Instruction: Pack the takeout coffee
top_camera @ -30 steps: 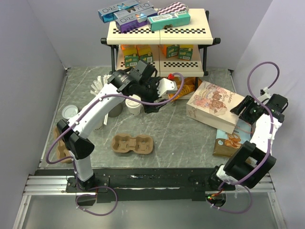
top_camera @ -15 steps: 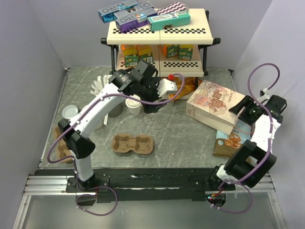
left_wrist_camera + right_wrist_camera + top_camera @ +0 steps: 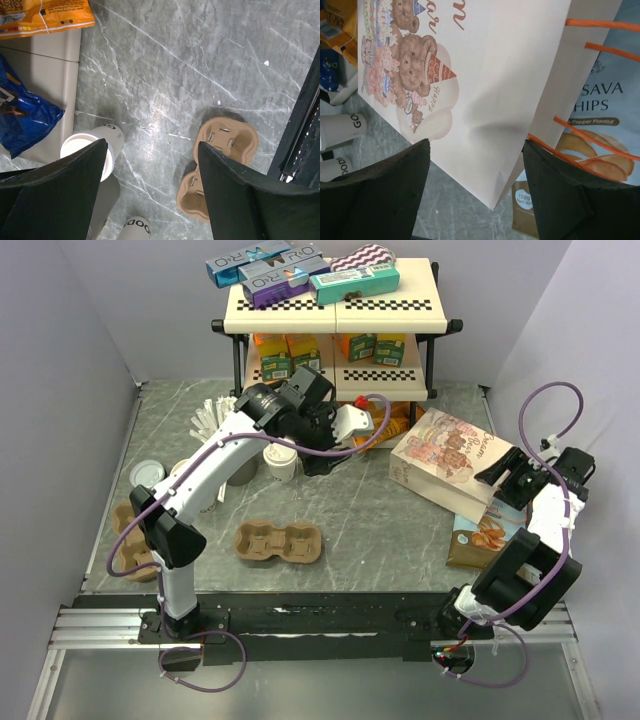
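White paper takeout coffee (image 3: 80, 149) stands upright near the bench's (image 3: 400, 530) far edge, long axis vertical, mouth upward. My left pincer (image 3: 150, 145) is spread above it. My right pincer (image 3: 476, 145) is also spread.

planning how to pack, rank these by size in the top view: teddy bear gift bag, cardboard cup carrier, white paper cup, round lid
1. teddy bear gift bag
2. cardboard cup carrier
3. white paper cup and round lid: they look about alike from above, so not ranked.
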### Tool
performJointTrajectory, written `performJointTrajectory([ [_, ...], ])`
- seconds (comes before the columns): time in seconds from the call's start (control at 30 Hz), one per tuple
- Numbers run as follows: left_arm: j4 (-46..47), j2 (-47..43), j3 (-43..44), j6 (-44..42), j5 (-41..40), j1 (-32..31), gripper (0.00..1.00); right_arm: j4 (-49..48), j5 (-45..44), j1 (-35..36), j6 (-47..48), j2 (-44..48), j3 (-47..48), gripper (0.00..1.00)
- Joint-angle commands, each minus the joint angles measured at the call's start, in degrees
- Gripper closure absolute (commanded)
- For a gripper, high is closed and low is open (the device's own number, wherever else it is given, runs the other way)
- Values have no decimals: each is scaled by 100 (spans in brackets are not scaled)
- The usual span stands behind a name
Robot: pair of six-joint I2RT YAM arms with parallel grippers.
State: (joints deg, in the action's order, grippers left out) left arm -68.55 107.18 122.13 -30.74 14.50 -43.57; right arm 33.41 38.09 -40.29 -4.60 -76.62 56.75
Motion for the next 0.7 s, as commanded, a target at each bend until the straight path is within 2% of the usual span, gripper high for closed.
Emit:
performJointTrajectory([
  [0.0,158,-276,-153,112,-70,7,21,-151,261,-57,-313,244,-112,18],
  [0.27,167,-311,-216,147,-27,7,21,33,226,-49,-655,498,-261,8],
  [0.47,123,-215,-31,218,-18,7,21,298,-20,-49,-683,1192,-217,7],
  [0.67,114,-223,-57,288,44,-2,21,745,-923,-49,-516,1676,-314,7],
])
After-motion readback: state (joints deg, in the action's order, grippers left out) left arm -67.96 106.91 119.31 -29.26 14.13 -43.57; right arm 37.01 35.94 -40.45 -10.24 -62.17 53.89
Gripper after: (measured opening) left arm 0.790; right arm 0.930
